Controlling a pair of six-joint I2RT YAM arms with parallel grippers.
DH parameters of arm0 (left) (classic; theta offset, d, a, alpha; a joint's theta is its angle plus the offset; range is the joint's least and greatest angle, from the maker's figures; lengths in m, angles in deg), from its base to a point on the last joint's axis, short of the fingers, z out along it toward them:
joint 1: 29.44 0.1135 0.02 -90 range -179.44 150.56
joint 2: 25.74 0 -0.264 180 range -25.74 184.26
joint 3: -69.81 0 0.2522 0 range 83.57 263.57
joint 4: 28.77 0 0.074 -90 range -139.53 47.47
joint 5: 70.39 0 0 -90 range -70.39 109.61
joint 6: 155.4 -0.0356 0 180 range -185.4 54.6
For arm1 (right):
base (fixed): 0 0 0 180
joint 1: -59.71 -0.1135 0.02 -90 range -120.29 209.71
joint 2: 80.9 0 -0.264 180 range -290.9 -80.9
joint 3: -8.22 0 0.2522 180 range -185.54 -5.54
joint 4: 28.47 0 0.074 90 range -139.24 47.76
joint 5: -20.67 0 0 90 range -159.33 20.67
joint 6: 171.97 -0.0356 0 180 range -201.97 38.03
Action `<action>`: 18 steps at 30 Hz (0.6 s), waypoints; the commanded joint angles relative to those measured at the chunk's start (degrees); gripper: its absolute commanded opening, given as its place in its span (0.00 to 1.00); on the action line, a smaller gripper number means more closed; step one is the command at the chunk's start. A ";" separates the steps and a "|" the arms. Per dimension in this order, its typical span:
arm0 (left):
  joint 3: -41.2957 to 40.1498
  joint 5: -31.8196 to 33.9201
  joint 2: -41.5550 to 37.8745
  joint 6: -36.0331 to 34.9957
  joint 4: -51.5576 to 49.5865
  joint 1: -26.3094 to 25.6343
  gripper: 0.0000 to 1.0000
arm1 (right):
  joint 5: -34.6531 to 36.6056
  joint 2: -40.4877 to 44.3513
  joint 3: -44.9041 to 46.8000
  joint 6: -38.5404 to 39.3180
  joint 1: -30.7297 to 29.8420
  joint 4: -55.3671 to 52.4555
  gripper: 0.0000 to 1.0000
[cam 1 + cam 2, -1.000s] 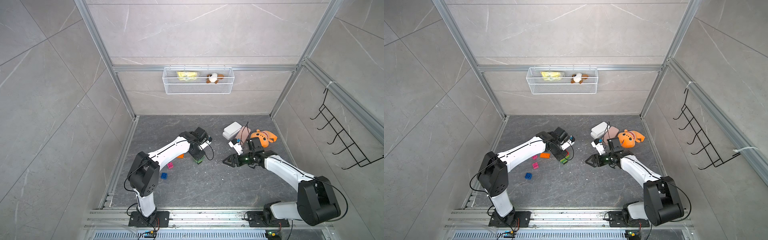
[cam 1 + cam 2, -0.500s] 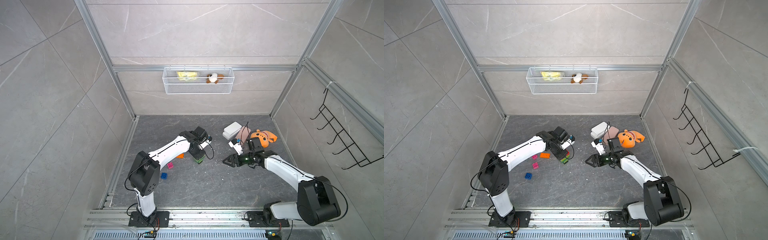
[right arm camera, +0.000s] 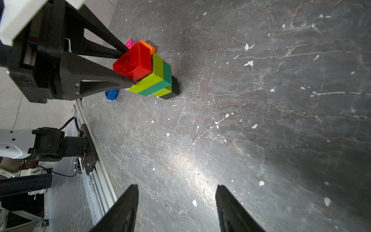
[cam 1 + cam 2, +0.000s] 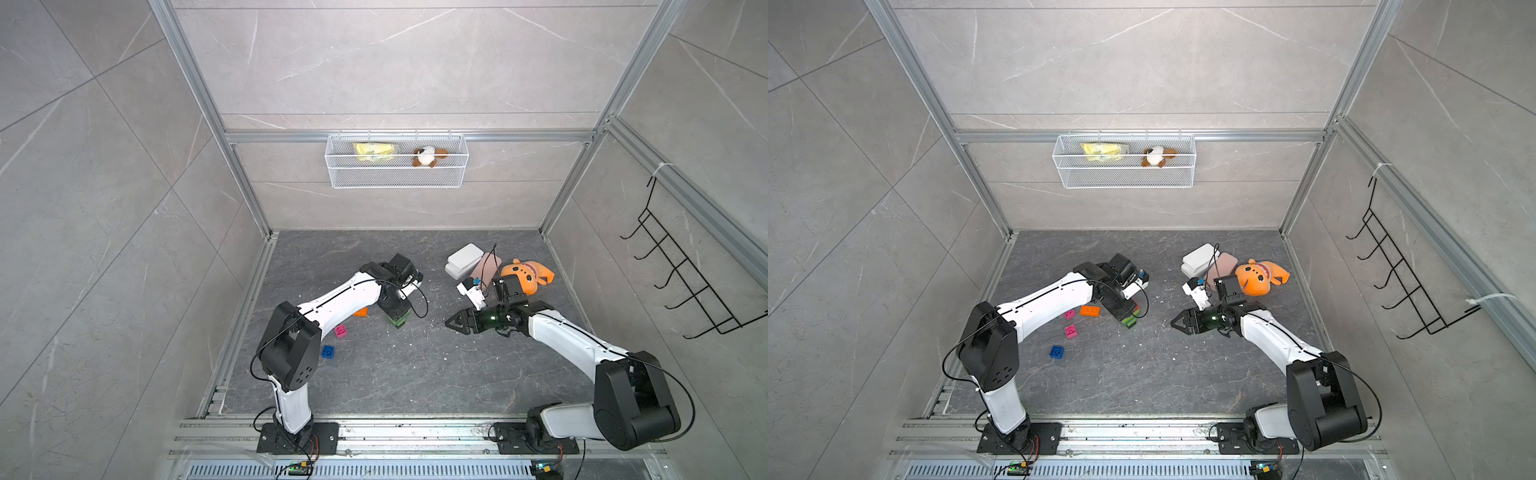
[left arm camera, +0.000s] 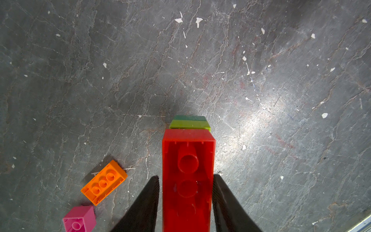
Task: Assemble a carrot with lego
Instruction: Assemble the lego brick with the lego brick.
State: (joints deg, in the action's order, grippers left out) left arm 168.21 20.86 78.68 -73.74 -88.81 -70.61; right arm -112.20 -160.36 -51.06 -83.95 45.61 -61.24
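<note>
Five layers joined in tapering plastic-brick carrot [image 3: 160, 78], red rectangular brick [image 3: 132, 60] topmost. Orange rectangular brick [image 5: 104, 182], pink square bricks [image 4: 1071, 331], blue square brick [image 4: 1057, 352] loose. Left pincer [image 5: 185, 176] slightly parted around red; right pincer [image 3: 177, 186] open, empty.

bricks [image 3: 140, 60]: smooth glossy plastic
floor [image 5: 261, 80]: matt dark stone look, veined, pale chips
left gripper fingers [image 5: 144, 204]: matt black plastic
basket [image 4: 395, 178]: white wire mesh
toy [image 4: 525, 274]: orange plush cloth

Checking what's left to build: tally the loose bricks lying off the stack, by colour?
Orange brick: 1
Pink bricks: 2
Blue brick: 1
Total: 4
</note>
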 commanded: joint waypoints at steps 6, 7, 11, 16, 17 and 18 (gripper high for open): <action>3.10 5.04 -1.06 2.10 -0.78 -1.48 0.54 | -0.38 -1.13 -1.39 -0.14 0.05 -0.91 0.64; 3.20 5.66 -1.06 2.21 -0.91 -1.58 0.52 | -0.46 -1.13 -1.29 -0.16 0.06 -0.90 0.64; 3.44 5.80 -0.73 2.36 -1.26 -1.74 0.46 | -0.46 -1.13 -1.24 -0.15 0.05 -0.87 0.64; 3.32 5.16 0.14 2.45 -1.93 -2.12 0.43 | -0.42 -0.96 -1.10 -0.14 0.05 -0.95 0.64; 3.29 5.20 0.25 2.57 -2.06 -2.16 0.43 | -0.37 -0.96 -1.10 -0.15 0.07 -0.95 0.64; 3.18 5.34 0.32 2.69 -2.06 -2.20 0.43 | -0.38 -0.96 -1.05 -0.20 0.05 -0.95 0.64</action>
State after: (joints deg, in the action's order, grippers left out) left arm 169.85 25.58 78.70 -72.34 -89.27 -72.36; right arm -112.22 -161.06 -51.08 -83.95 45.61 -61.24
